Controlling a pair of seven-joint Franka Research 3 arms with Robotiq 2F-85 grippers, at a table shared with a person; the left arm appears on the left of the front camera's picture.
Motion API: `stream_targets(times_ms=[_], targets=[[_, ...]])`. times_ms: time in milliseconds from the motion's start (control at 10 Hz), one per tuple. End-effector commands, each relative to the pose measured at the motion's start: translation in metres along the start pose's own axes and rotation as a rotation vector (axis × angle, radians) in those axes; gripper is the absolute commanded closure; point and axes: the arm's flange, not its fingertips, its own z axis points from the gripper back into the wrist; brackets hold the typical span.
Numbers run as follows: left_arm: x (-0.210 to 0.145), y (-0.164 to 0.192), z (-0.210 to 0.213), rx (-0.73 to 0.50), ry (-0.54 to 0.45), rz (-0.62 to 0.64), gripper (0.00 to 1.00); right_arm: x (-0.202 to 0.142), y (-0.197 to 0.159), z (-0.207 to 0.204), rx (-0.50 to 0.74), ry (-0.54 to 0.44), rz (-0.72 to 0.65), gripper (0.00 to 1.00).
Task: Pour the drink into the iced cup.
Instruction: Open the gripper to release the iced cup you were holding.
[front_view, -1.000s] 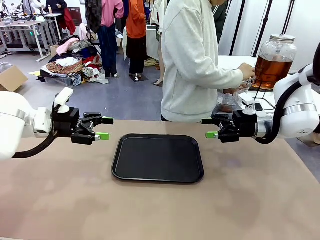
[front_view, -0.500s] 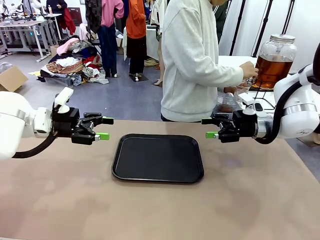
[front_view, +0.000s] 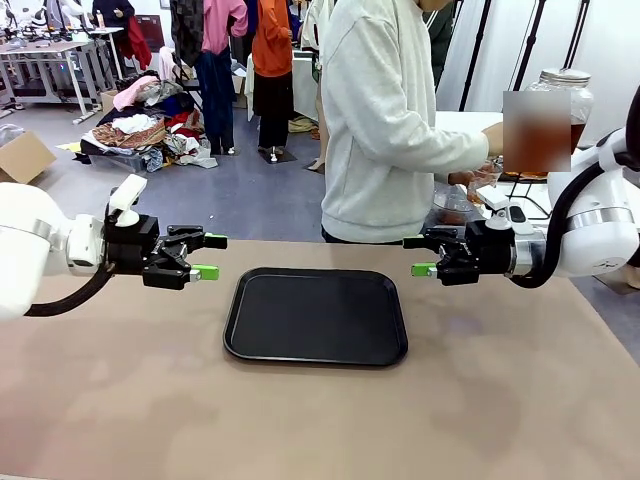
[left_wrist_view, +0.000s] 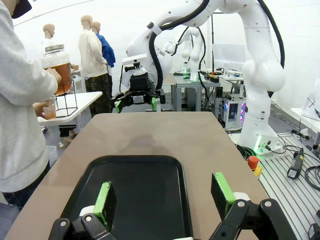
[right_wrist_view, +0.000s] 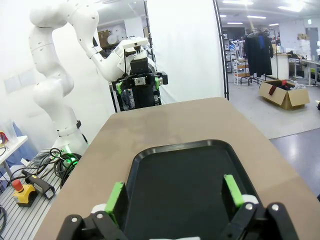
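nothing of mine has moved; only the person's hand (front_view: 478, 178) has shifted the cup (left_wrist_view: 49, 108) at the dispenser (left_wrist_view: 57, 69) on the side table. my left gripper (front_view: 210, 256) and right gripper (front_view: 417, 255) hang wide, empty, flanking the tray (front_view: 316, 316) on the desk (front_view: 320, 420). risk: drink overfilling, spilling in handover.

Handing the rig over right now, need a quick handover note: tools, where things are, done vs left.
Left tool: open, holding nothing, left of the black tray.
Right tool: open, holding nothing, right of the tray.
The drink is in the glass jar dispenser on a side table behind the work table. The person stands there, holding a cup below the jar.
Done: nothing on the tray.
Left: cup fill cannot be judged; the cup has not reached the work table.
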Motion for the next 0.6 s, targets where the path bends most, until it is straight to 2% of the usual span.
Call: stream_targets(times_ms=[0, 500], targets=[[0.0015, -0.0019, 0.0004, 0.004, -0.004, -0.010, 0.00, 0.0018, -0.0008, -0.0002, -0.002, 0.005, -0.002, 0.00], [0.0015, -0.0019, 0.0004, 0.004, -0.004, -0.010, 0.00, 0.0018, -0.0008, -0.0002, -0.002, 0.005, -0.002, 0.00]])
